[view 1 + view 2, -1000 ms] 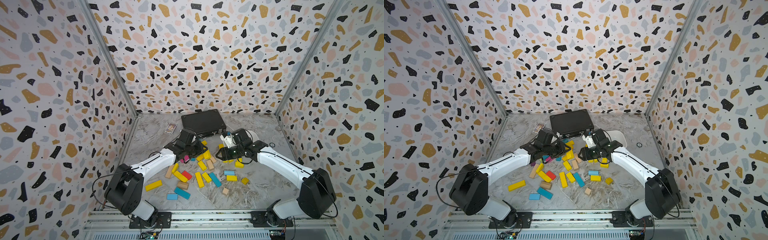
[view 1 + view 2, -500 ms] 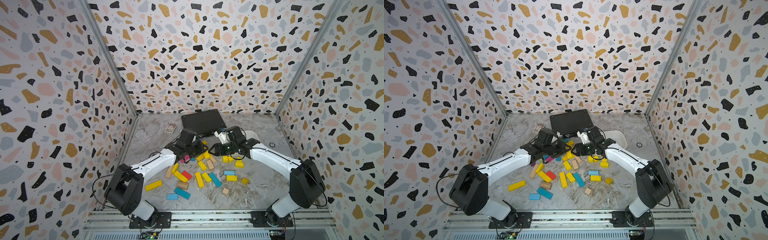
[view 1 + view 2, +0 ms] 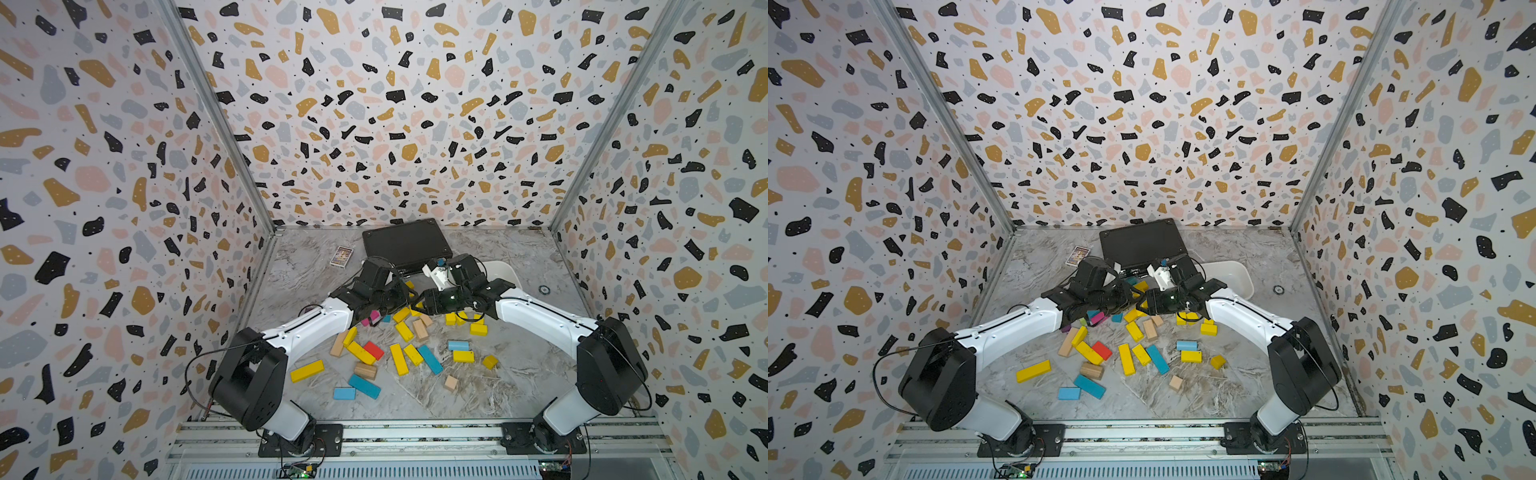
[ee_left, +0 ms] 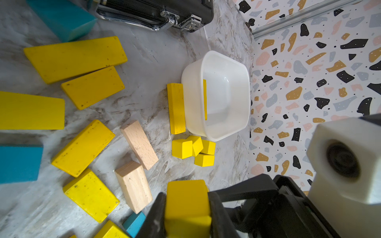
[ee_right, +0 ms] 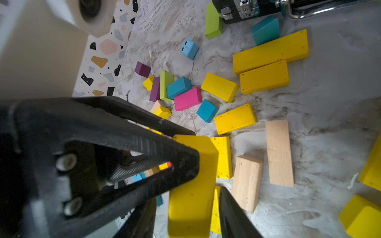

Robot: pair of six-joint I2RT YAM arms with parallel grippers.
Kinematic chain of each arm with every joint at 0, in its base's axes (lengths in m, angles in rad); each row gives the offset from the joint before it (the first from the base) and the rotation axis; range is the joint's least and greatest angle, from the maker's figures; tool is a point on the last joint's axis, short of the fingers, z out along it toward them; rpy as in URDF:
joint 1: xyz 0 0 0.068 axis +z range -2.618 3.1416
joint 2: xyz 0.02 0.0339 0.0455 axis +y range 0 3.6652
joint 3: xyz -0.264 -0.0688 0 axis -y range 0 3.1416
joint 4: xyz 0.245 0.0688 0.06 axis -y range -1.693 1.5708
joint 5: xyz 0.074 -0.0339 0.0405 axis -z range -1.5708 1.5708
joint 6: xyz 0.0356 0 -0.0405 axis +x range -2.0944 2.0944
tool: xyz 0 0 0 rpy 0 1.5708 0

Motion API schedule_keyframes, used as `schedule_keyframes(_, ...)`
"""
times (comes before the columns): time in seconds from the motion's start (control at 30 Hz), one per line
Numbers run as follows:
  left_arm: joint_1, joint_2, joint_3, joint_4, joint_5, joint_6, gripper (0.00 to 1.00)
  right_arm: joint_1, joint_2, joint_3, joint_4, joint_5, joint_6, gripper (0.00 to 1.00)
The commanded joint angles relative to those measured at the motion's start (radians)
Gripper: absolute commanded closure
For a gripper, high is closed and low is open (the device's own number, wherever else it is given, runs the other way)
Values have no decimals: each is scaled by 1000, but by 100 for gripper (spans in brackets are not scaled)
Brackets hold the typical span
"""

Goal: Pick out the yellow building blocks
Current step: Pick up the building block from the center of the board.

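Observation:
Several yellow building blocks (image 3: 399,359) lie scattered mid-table among other colours in both top views. My left gripper (image 4: 186,206) is shut on a yellow block (image 4: 186,197) and holds it above the pile. My right gripper (image 5: 189,214) meets it tip to tip at the pile's far edge (image 3: 424,299). Its jaws stand open on either side of that same block (image 5: 193,175), with a gap still showing on one side. A white bin (image 4: 226,61) holds one yellow block (image 4: 205,99). A yellow bar (image 4: 175,107) and small yellow cubes (image 4: 182,148) lie against it.
A black case (image 3: 405,245) lies at the back, with a card pack (image 3: 341,256) to its left. Tan (image 3: 420,330), blue (image 3: 364,386), red (image 3: 374,350), pink (image 5: 187,99) and lime-green (image 5: 166,84) blocks mix with the yellow ones. A small ring (image 3: 544,289) lies near the right wall.
My right arm has swung left from beside the bin to the left gripper, and its jaws have narrowed around the held block. The left arm has stayed put.

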Motion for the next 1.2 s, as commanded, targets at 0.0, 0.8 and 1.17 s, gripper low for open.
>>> schedule_keyframes(0.0,-6,-12,7,45,19,2,100,2,-2,8,4,9,8,54)
schedule_keyframes(0.8,29,-189,46,-440,-447,321,19,-256,-33,97,-413,605,-406,90)
schedule_keyframes(1.17,44,-171,68,-766,-514,482,22,-353,300,332,-436,641,-473,87)
